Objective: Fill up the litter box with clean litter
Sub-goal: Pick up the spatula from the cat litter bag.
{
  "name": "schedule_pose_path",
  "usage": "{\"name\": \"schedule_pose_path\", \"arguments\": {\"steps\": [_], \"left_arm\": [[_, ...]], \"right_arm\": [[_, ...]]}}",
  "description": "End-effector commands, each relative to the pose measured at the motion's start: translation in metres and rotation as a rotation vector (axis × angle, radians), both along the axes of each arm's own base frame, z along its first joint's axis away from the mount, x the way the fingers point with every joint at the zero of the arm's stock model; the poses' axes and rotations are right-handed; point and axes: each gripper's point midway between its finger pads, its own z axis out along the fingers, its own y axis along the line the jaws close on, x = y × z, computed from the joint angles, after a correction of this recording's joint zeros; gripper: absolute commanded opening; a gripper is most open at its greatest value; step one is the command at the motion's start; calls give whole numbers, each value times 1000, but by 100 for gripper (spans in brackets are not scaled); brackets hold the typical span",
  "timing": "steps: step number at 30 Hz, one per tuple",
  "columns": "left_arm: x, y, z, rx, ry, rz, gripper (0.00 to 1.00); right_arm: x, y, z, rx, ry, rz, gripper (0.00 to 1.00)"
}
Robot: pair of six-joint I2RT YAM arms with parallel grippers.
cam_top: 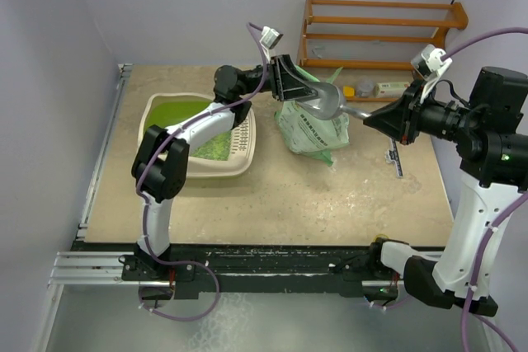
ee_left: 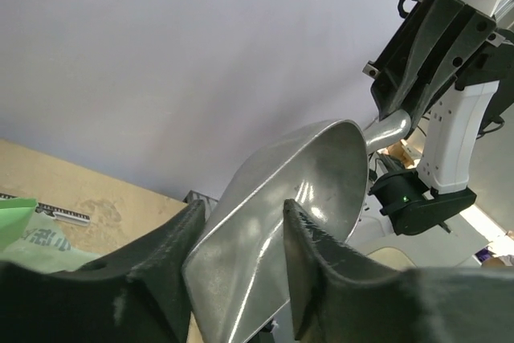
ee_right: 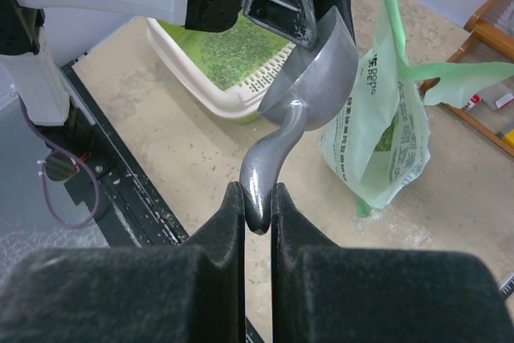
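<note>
— Right gripper (ee_right: 257,198), jaws pressed tight on the tail of the handle of a metal scoop (ee_right: 313,70), holds it aloft above the table (cam_top: 346,204). And the other one?

— Left gripper (ee_left: 241,222), fingers partly apart, straddles the wall of the scoop's bowl. Whether they actually pinch the metal, I cannot tell from where I stand.

— So the scoop hangs between the two arms?

— Yes. Its long axis runs across the table, handle toward the right arm, bowl toward the left. The bowl looks bare inside, with no pellets showing.

— Where is the litter box (cam_top: 223,172)?

— On the table's left half, directly under the left arm's forearm, well apart from the right gripper. Green litter (cam_top: 186,113) already covers its floor. The left arm is plainly the nearer one.

— And the supply?

— A pale green bag (cam_top: 309,133) stands open just beside the box, under the scoop in the overhead view.

— Then what does the next move turn on?

— My guess: the box lies left of the bowl and behind the left gripper, so any filled scoop has to travel leftward, bowl leading.
</note>
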Motion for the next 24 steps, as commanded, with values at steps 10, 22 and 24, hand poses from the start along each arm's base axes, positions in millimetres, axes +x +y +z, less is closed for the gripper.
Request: {"name": "schedule_pose_path", "arguments": {"steps": [10, 22, 24], "left_arm": [[-17, 9, 7, -45, -12, -82, 3], [11, 6, 7, 32, 29, 142, 3], [23, 6, 6, 55, 48, 204, 3]], "right_arm": [[14, -5, 4, -12, -55, -26, 0], [48, -26, -15, -22, 25, -174, 18], [51, -27, -14, -13, 32, -184, 34]]}}
